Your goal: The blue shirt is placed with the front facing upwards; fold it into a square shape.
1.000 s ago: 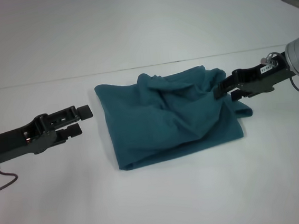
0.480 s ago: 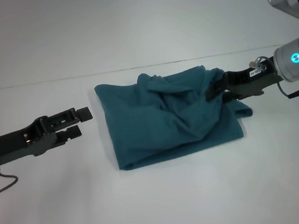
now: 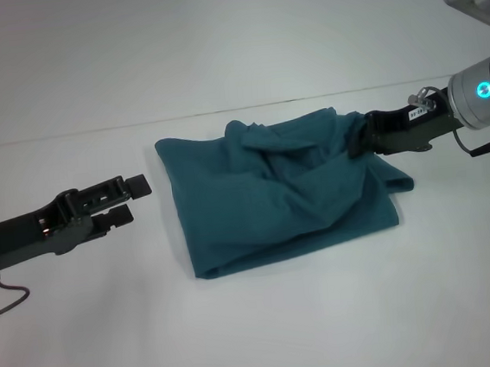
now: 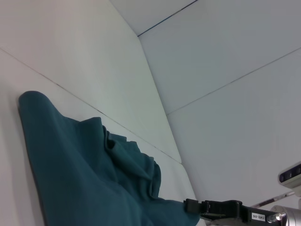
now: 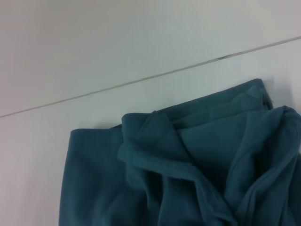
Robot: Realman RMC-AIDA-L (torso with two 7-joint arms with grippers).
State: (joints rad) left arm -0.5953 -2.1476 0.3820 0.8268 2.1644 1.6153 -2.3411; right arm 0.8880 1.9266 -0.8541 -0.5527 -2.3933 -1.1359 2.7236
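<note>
- Teal cloth is all that lies on the white surface [image 3: 268, 337]: the blue shirt [image 3: 272, 198], bunched into a rough rectangle with heaped folds toward its far right corner. No containers are anywhere in sight.
- The right gripper [image 3: 356, 142] has its fingers buried in the raised folds at that corner; from the head view they are still closing on the cloth, though the tips are hidden by it.
- The left gripper [image 3: 134, 198] hangs apart from the shirt's left edge, fingers wide apart, holding nothing.
- The left wrist view shows the shirt's [image 4: 84, 174] smooth near edge and, beyond the folds, the right gripper's dark body reaching in.
- The right wrist view shows only the crumpled folds [image 5: 188, 160] close up, with a thin seam line in the surface behind, and none of its own fingers.
</note>
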